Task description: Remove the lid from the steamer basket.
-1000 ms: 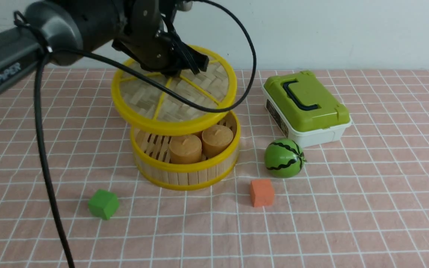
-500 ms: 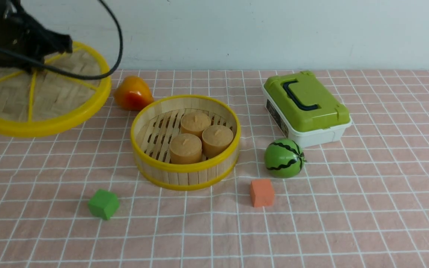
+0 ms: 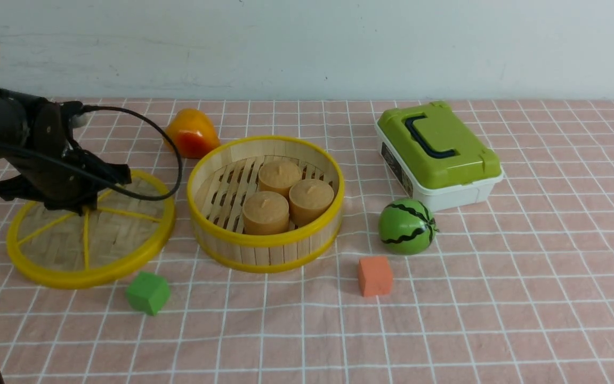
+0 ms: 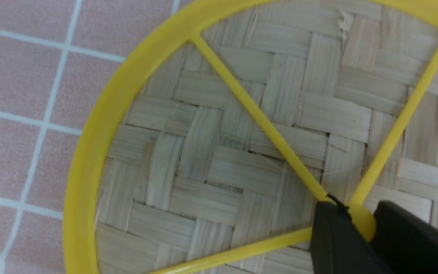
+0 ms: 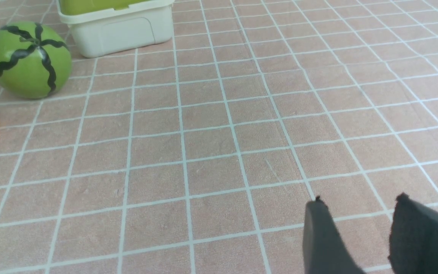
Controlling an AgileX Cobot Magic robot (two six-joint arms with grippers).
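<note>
Lid [image 3: 110, 242] knob [image 4: 362, 227] mostly hidden between left fingers [image 4: 333, 241]; far rim occluded.

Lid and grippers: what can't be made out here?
- Lid knob: front view, hidden behind left gripper; left wrist view, only a sliver between the fingers.
- Lid's far rim, down or lifted: front view, gripper covers it.
- Right gripper: absent from front view; right wrist view, edge cuts off all but the fingertips.
</note>
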